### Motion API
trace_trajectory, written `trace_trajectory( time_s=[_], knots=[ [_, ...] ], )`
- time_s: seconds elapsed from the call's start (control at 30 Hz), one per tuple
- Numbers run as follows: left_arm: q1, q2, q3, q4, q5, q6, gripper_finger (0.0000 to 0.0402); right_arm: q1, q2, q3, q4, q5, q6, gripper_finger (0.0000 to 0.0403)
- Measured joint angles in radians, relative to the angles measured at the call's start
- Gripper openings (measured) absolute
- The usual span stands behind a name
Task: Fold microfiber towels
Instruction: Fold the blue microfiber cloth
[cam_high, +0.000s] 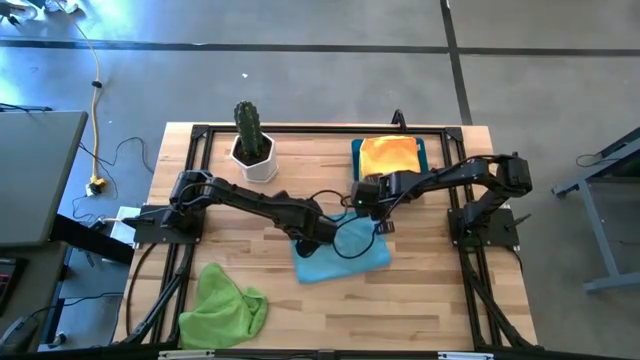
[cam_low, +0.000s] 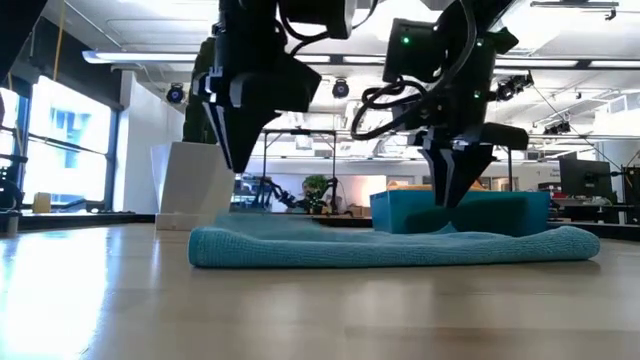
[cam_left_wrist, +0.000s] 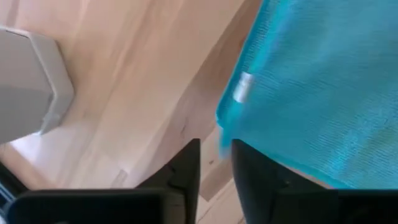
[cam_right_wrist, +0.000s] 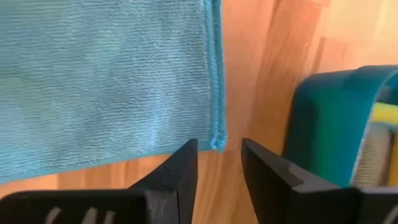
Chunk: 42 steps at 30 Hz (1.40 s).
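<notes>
Closest to me on the counter (cam_high: 420, 300) I see a lime green towel (cam_high: 222, 308) lying crumpled near the front edge on the left side, well apart from both arms.

Farther in, around the middle of the counter, the light blue towel (cam_high: 340, 258) lies flat; in the low view it reads as a low, folded slab (cam_low: 390, 246) resting on the wood. Both arms meet over its far edge. My left gripper (cam_high: 312, 237) hangs over the towel's far left corner; in the left wrist view its jaws stand slightly spread with a narrow gap (cam_left_wrist: 216, 165), and the towel's edge, with a small white tag (cam_left_wrist: 243, 87), sits just past the tips without being pinched. My right gripper (cam_high: 366, 203) hangs over the far right corner; the right wrist view shows its jaws (cam_right_wrist: 219, 163) likewise parted, the towel's corner (cam_right_wrist: 217, 142) lying between the tips and free of them.

Beyond the right gripper stands the blue bin (cam_high: 421, 156) with an orange towel (cam_high: 388, 155) on top of its contents. At the back left a cactus in a white pot (cam_high: 251, 142) stands upright
</notes>
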Motion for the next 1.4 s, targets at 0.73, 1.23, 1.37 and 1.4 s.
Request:
trace_trajectory(
  time_s=[0.73, 1.23, 1.37, 1.4],
  knots=[
    [-0.191, -0.066, -0.001, -0.016, 0.118, 0.082, 0.0122, 0.131, -0.167, 0.001, -0.046, -0.158, 0.252, 0.0117],
    [-0.268, -0.222, -0.001, -0.062, 0.177, 0.034, 0.0117, 0.433, -0.36, -0.346, 0.256, -0.066, 0.947, 0.0117],
    [-0.278, -0.281, -0.001, -0.061, 0.248, 0.082, 0.0117, 0.542, -0.354, -0.381, 0.3, -0.012, 0.834, 0.0117],
    [-0.282, -0.3, -0.001, -0.06, 0.261, 0.087, 0.0117, 0.56, -0.348, -0.389, 0.311, 0.009, 0.8, 0.0117]
  ],
)
